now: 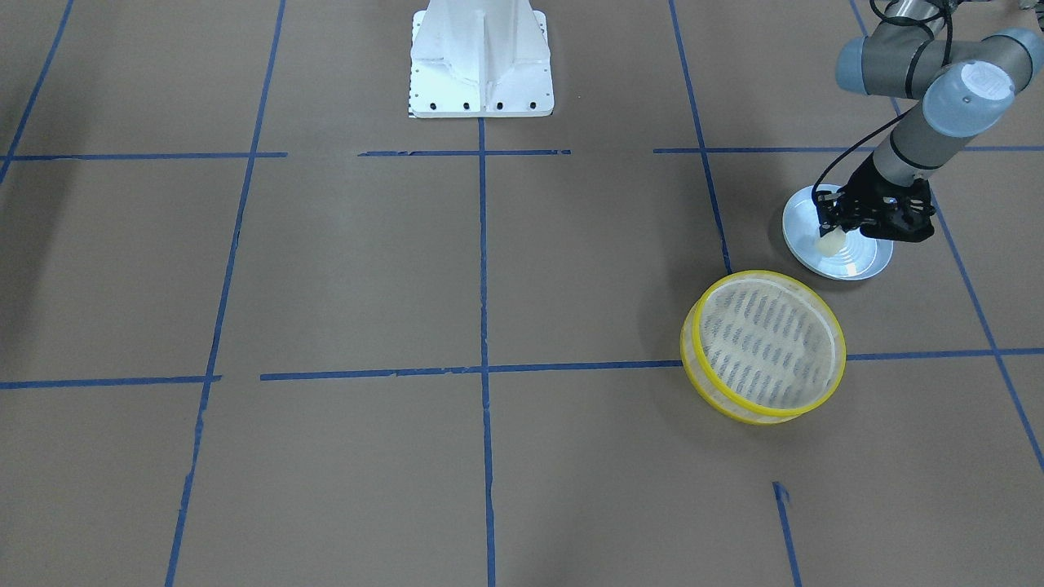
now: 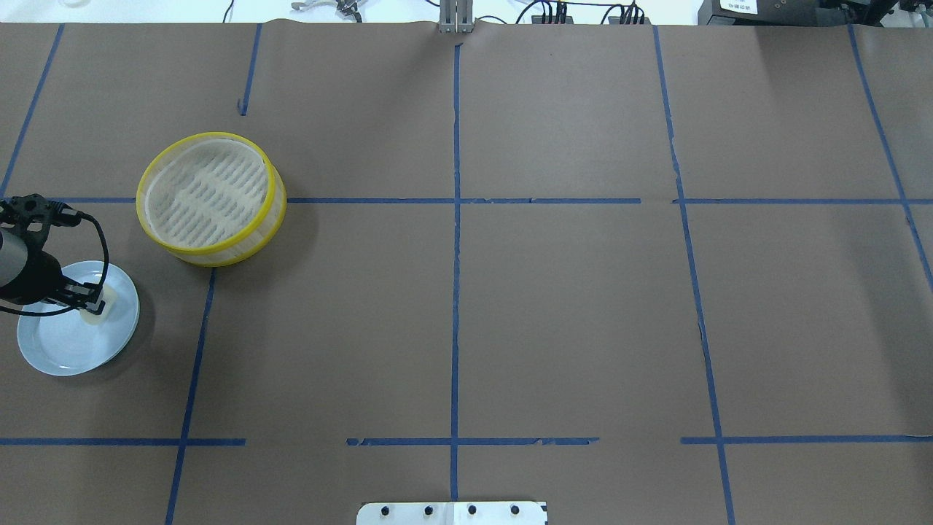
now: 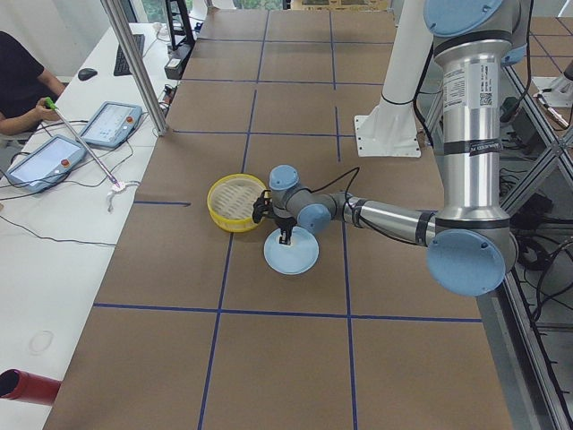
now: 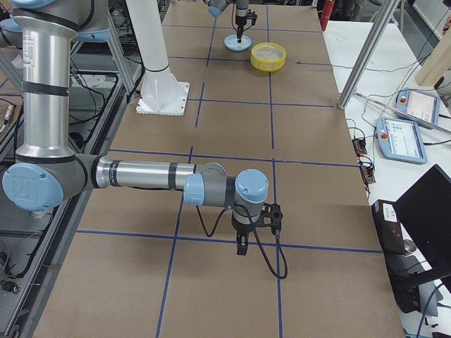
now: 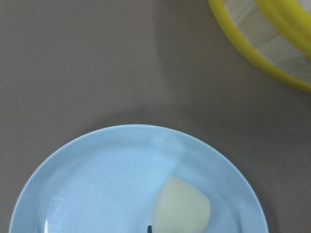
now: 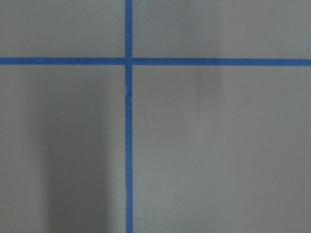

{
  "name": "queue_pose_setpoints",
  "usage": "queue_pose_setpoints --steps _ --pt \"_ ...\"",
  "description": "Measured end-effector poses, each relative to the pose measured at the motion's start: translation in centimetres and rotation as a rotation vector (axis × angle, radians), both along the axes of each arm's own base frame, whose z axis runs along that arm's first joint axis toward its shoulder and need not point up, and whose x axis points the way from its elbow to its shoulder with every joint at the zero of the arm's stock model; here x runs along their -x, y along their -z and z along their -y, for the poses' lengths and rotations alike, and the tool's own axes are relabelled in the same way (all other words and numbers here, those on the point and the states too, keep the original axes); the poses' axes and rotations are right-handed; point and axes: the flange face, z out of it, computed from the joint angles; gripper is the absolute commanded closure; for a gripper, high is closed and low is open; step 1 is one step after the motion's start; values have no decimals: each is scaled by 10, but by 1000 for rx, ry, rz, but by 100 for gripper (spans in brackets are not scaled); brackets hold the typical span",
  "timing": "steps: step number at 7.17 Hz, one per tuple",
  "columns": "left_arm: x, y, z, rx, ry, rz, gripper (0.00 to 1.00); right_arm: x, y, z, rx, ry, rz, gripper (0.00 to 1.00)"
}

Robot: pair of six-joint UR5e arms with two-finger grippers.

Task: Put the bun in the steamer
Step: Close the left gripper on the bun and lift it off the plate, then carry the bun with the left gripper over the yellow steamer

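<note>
The brown-papered table [image 2: 554, 306] is crossed by blue tape lines [image 2: 455, 292]; the steamer [image 2: 208, 193] stands near its left end, close to the pale blue plate [image 2: 62, 343] but not touching it; the left gripper [image 2: 93, 300] is down at the plate, fingertips at the bun, grip impossible to judge; the right gripper [image 4: 242, 246] hangs far off over a tape crossing, finger spread unreadable; the bun [image 5: 181, 208] lies on the plate, towards the steamer side.

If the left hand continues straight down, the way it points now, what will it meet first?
Most likely the bun, lying on the blue-white plate directly below the left hand. Depth is unclear, so I cannot say whether the fingertips already touch it.
</note>
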Motion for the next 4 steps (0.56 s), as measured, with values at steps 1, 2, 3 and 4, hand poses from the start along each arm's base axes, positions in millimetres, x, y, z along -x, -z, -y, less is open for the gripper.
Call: queue_pose_setpoints --steps 1,2,3,4 --pt "21 17 1 -17 -7 18 72 0 0 0 0 0 0 0" --pt "50 39 9 -28 -7 51 72 0 0 0 0 0 0 0" --pt "80 66 24 -33 4 83 72 0 0 0 0 -1 0 0" --pt "97 103 49 -32 22 103 72 0 0 0 0 -1 0 0"
